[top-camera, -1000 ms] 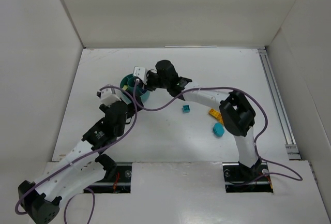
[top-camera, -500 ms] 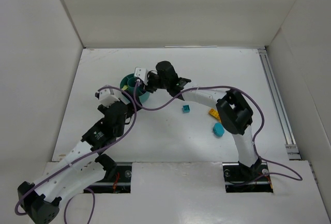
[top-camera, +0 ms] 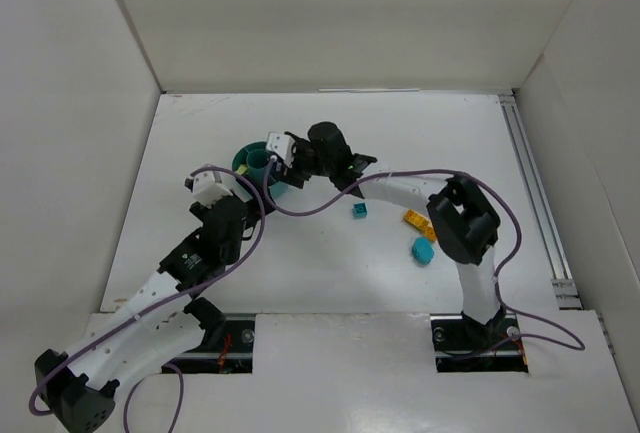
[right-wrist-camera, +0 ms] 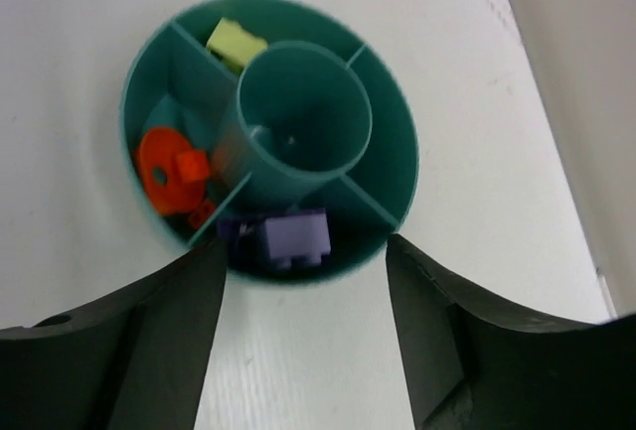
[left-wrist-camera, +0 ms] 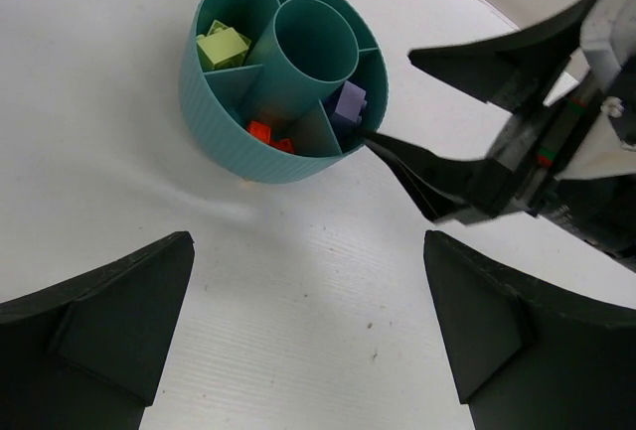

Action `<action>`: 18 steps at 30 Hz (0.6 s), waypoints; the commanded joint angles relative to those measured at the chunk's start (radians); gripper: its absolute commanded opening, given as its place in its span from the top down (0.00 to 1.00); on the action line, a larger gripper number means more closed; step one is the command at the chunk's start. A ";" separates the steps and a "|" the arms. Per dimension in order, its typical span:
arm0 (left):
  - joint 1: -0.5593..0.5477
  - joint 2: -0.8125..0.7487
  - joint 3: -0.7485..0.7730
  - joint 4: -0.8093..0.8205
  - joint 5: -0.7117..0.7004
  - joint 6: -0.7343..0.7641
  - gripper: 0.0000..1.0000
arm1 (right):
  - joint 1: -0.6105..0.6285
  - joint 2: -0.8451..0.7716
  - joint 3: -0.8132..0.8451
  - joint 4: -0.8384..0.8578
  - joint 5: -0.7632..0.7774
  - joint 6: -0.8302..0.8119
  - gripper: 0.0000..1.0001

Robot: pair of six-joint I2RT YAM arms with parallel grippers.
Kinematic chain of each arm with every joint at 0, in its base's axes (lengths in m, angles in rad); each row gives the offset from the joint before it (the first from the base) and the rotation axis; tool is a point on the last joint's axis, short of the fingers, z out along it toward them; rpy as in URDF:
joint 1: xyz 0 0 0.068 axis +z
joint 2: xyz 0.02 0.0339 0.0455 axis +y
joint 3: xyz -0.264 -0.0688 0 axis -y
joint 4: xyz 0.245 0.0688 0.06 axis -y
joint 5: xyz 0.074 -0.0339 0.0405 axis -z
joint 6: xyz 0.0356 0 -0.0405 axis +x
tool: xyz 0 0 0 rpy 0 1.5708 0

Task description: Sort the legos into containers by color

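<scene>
Right gripper (right-wrist-camera: pixel 306 261) is hovering, released and empty, over the teal dish (right-wrist-camera: pixel 405 142) holding a lilac lego (right-wrist-camera: pixel 295 234), left of the table's middle.

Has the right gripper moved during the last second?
Yes. In the top view the right gripper has shifted slightly to the right, away from the middle of the teal dish, which has stayed put and now shows more.

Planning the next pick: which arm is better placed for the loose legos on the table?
Right. The small teal lego, yellow lego and larger teal lego lie beside its arm; the left gripper is left of the dish.
</scene>
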 commanded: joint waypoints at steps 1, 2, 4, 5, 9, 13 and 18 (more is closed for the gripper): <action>-0.006 -0.004 0.033 0.017 0.006 0.017 0.00 | -0.025 -0.164 -0.080 0.021 0.064 0.048 0.29; -0.006 0.006 0.033 0.017 0.017 0.017 0.00 | -0.035 -0.191 -0.114 0.021 0.064 0.062 0.29; -0.006 0.019 0.033 0.017 0.026 0.028 0.00 | -0.081 -0.279 -0.230 -0.007 0.064 0.114 0.24; -0.006 0.019 0.033 0.028 0.045 0.028 0.00 | -0.100 -0.311 -0.271 -0.019 0.064 0.124 0.24; 0.003 0.039 0.033 0.065 0.098 0.060 0.00 | -0.189 -0.468 -0.443 -0.158 0.148 0.137 0.19; 0.003 0.051 0.015 0.117 0.157 0.092 0.00 | -0.198 -0.570 -0.496 -0.495 0.397 0.169 0.16; 0.003 0.095 0.004 0.136 0.181 0.092 0.00 | -0.268 -0.629 -0.556 -0.645 0.485 0.218 0.15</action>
